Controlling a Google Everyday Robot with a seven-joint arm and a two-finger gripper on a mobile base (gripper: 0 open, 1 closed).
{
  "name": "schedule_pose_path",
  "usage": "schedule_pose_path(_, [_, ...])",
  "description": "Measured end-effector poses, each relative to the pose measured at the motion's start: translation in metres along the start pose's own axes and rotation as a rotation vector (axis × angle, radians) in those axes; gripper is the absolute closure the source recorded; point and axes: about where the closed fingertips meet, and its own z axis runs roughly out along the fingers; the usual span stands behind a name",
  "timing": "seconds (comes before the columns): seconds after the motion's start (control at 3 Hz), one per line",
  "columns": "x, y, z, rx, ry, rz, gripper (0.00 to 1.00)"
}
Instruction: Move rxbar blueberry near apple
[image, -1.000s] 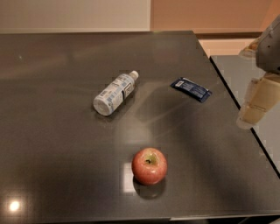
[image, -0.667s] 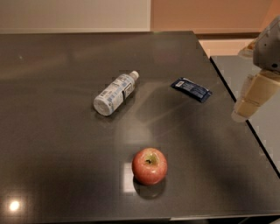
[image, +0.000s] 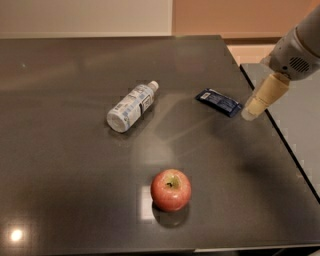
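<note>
The rxbar blueberry is a small flat dark-blue wrapper lying on the dark table, right of centre. The red apple with a yellowish stem dimple stands nearer the front, well apart from the bar. My gripper comes in from the upper right on a grey arm. Its cream-coloured tip hangs just right of the bar, close to the bar's right end and near the table's right edge.
A clear plastic bottle with a white-blue label lies on its side left of the bar. The table's right edge runs diagonally past the gripper, with a grey surface beyond it. A wall stands behind the table.
My gripper has moved left and down towards the bar's right end. The bar, the apple and the bottle have not moved.
</note>
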Motion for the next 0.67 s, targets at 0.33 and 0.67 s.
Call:
schedule_pose_path(0.33, [-0.017,-0.017,0.030,-0.022,-0.042,0.054,0.00])
schedule_pose_path(0.67, [-0.026,-0.031,0.057,-0.039,-0.065,0.098,0.00])
